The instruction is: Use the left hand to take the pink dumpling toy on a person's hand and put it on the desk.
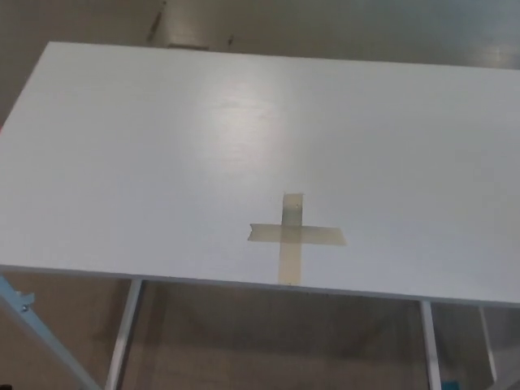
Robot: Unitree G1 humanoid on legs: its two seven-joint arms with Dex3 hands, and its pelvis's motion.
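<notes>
A tape cross (293, 237) (beige) marks the white desk (162, 146); neither hand shows.

Single head view, steeply down over white desk (162, 146)

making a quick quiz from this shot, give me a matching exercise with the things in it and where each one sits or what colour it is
Things:
1. desk
2. tape cross
3. desk legs
4. floor

Descriptions:
A. beige, stuck near the desk's near edge
B. white, fills most of the view
C. brownish, beyond the far edge
D. pale metal, below the near edge

Pairs: 1-B, 2-A, 3-D, 4-C
</notes>
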